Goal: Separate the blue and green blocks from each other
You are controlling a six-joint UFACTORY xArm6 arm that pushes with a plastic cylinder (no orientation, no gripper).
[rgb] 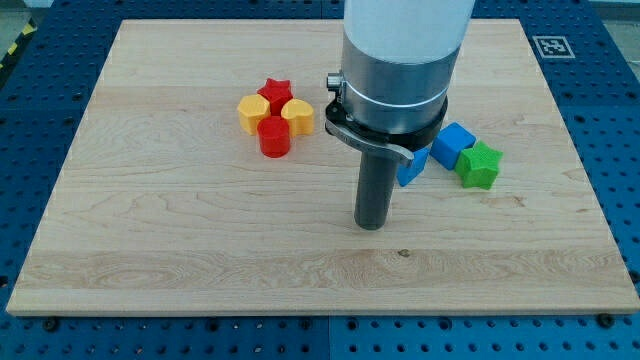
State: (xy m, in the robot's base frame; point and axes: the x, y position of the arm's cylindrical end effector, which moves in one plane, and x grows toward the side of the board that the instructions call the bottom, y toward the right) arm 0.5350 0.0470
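A blue cube (452, 144) and a green star-shaped block (479, 166) sit touching at the view's right. A second blue block (411, 168) lies just left of them, partly hidden by the arm. My tip (372, 224) rests on the board below and left of this group, a short gap from the partly hidden blue block. The arm's wide silver body (400, 60) covers the board above the tip.
A cluster at the view's upper middle: a red star (275, 93), a yellow hexagon-like block (252, 113), a yellow heart (298, 116) and a red cylinder (274, 137). The wooden board (200, 230) lies on a blue perforated table; a marker tag (553, 46) is at its top right corner.
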